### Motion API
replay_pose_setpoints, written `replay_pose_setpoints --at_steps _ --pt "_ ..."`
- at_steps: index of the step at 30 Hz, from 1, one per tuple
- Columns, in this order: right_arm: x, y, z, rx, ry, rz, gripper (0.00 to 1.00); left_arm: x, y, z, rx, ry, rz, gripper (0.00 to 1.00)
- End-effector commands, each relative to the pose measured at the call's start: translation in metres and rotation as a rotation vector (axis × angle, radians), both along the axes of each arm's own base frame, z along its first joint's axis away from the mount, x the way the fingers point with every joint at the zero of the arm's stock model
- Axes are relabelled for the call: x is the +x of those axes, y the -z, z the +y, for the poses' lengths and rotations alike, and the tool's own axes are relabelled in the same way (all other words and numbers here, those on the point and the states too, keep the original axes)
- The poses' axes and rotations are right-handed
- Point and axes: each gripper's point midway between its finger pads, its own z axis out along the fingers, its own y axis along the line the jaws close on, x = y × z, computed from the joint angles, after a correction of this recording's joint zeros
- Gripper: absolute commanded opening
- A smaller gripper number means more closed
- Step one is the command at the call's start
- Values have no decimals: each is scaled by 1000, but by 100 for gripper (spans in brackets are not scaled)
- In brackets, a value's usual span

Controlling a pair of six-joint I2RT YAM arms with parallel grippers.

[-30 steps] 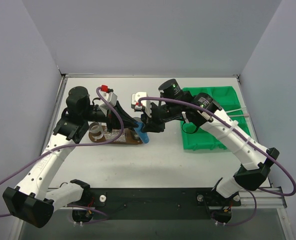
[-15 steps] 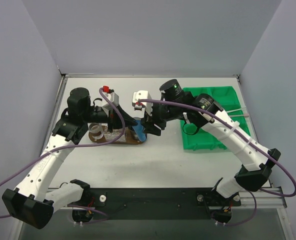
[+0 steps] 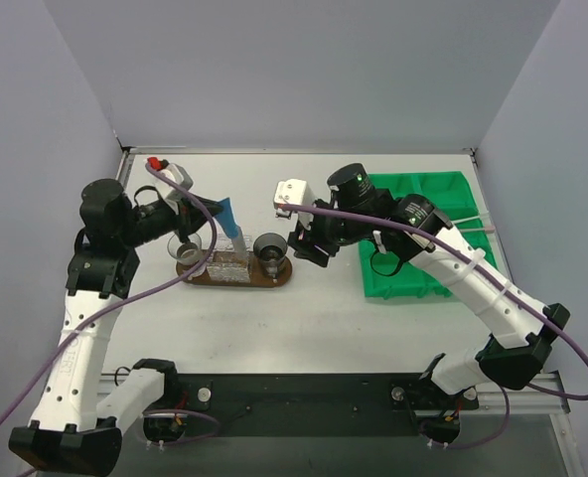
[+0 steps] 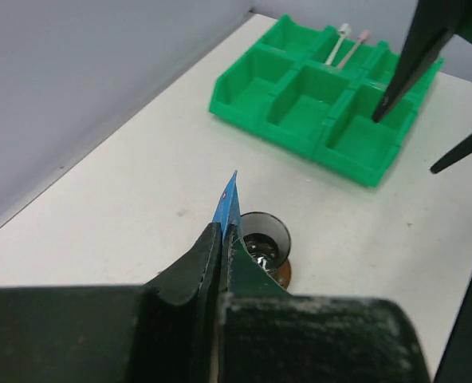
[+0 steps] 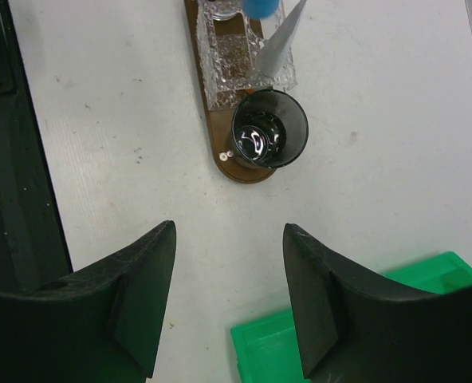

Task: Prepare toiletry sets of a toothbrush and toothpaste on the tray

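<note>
Left fingers (image 4: 190, 265) pinch the toothpaste (image 4: 228, 203) over the tray (image 3: 282, 279); right fingers (image 5: 140, 295) stand wide. Placement is probably next: lower, then release.

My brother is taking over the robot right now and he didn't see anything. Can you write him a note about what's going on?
The left gripper is shut on the toothpaste, holding it tilted over the clear dish on the tray; whether it touches is unclear.
The right gripper is open and empty, beside the tray's right end.
The toothbrushes lie in the green bin.
Done: tube brought to the tray.
Left: release the tube, fetch a toothbrush.
</note>
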Motion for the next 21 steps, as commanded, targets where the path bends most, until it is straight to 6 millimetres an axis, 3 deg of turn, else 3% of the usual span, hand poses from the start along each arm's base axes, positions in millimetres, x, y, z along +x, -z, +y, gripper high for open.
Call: replay_pose_setpoints --at_steps 1,8,16,21 --pt "11 -13 -11 35 70 -59 52 17 -17 39 7 -232 -71 0" --pt "14 -9 -18 36 105 -56 51 34 -6 71 -1 -416 -50 0" --pt "29 -2 -25 58 201 -68 50 55 33 73 -3 -438 8 0" --pt "33 -2 -29 99 227 -68 51 65 41 77 0 -468 6 0"
